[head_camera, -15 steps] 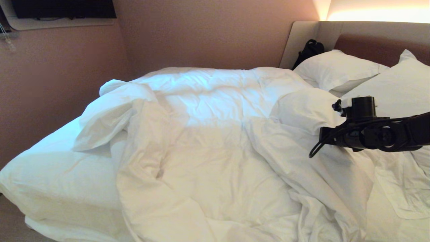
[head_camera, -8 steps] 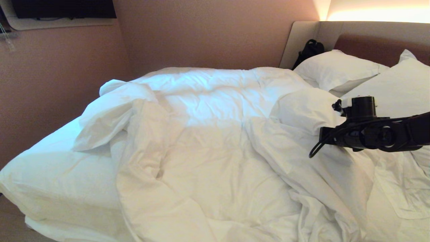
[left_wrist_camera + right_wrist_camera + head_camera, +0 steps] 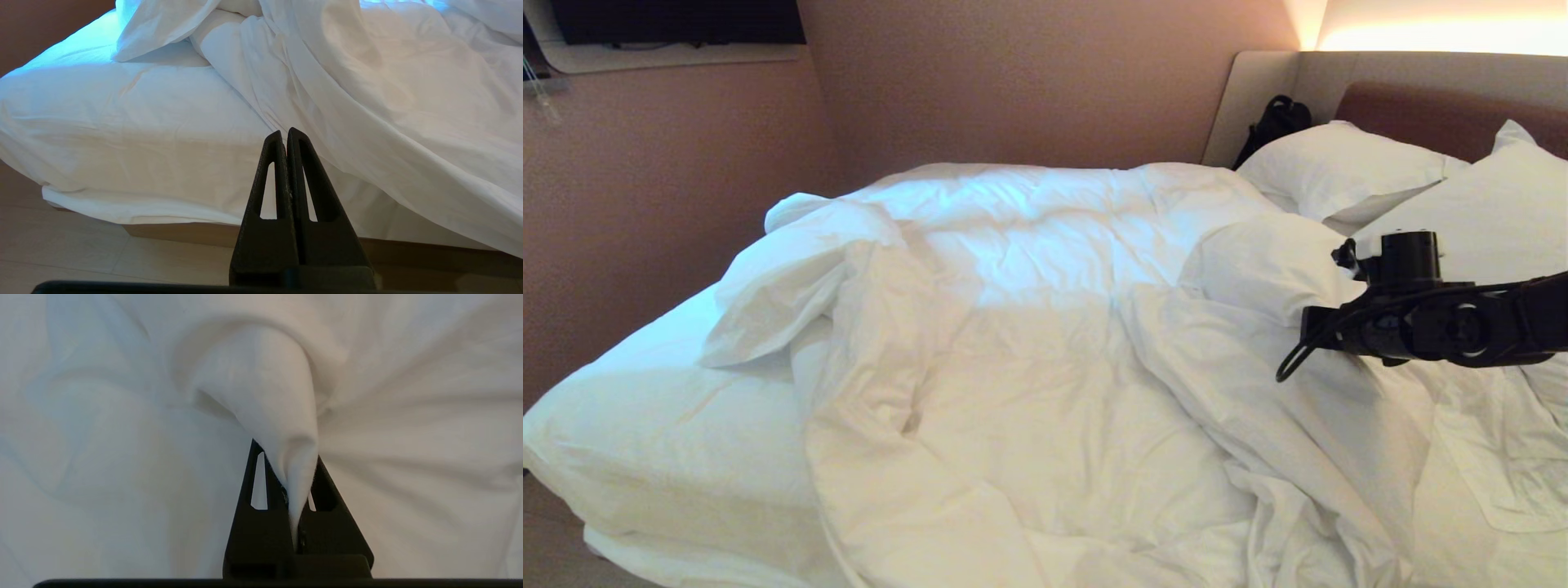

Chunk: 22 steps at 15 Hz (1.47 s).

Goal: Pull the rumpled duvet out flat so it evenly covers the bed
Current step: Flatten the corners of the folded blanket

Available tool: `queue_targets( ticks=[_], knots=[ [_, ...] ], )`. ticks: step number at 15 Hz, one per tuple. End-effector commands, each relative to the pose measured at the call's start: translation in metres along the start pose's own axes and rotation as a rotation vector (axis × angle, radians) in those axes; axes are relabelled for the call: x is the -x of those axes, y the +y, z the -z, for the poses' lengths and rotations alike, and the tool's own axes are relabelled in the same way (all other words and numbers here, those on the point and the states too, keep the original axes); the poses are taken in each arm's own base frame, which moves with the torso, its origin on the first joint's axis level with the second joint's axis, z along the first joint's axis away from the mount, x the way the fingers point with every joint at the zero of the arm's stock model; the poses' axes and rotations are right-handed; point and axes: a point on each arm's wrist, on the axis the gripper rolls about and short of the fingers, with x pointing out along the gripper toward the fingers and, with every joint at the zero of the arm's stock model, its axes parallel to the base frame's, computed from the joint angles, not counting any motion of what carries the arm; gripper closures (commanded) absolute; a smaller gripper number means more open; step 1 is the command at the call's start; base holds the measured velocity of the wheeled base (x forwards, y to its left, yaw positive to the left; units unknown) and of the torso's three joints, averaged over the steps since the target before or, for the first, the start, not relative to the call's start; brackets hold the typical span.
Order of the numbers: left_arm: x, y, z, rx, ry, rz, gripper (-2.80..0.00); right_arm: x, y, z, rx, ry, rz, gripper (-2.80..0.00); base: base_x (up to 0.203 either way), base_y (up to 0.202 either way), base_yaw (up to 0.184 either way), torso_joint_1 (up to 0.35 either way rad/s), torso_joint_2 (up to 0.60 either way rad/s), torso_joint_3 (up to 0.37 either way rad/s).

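My right gripper point(image 3: 292, 486) is pinched on a fold of the duvet point(image 3: 1029, 351), which lies bunched across the bed point(image 3: 645, 425) near the pillows point(image 3: 1339, 167). I'd pull slowly and low, keeping tension even. My left gripper point(image 3: 288, 141) hangs closed, empty, beside the mattress edge.

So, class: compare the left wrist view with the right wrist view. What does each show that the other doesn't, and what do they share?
Left wrist only: the left hand shut on nothing, short of the bed, with bare sheet, wooden base and floor.

Right wrist only: the right hand shut on a pinched fold of duvet, cloth filling the picture.

Both: the white, wrinkled duvet and a shut black hand.
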Motion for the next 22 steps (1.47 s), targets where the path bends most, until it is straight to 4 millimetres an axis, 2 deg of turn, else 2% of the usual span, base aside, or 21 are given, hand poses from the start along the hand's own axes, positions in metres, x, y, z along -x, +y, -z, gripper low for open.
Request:
queue_targets(
  ticks=[1,8,10,12,17,22],
  knots=[
    [0.000,0.000,0.000,0.000,0.000,-0.001,0.00,0.009,-0.001,-0.005,0.010,-0.017,0.000,0.00,0.000,0.000,0.000,0.000,0.00,0.000],
    [0.000,0.000,0.000,0.000,0.000,-0.001,0.00,0.030,-0.004,-0.015,0.017,-0.033,-0.001,0.00,0.000,0.000,0.000,0.000,0.00,0.000],
    [0.000,0.000,0.000,0.000,0.000,-0.001,0.00,0.030,-0.004,-0.015,0.017,-0.033,-0.001,0.00,0.000,0.000,0.000,0.000,0.00,0.000],
    [0.000,0.000,0.000,0.000,0.000,0.000,0.00,0.043,-0.006,-0.019,0.039,-0.046,0.017,0.00,0.000,0.000,0.000,0.000,0.00,0.000],
    [0.000,0.000,0.000,0.000,0.000,-0.001,0.00,0.051,-0.008,-0.021,0.068,-0.056,0.067,0.00,0.000,0.000,0.000,0.000,0.00,0.000],
    [0.000,0.000,0.000,0.000,0.000,-0.001,0.00,0.077,-0.011,-0.029,0.074,-0.088,0.067,0.00,0.000,0.000,0.000,0.000,0.00,0.000]
  ],
)
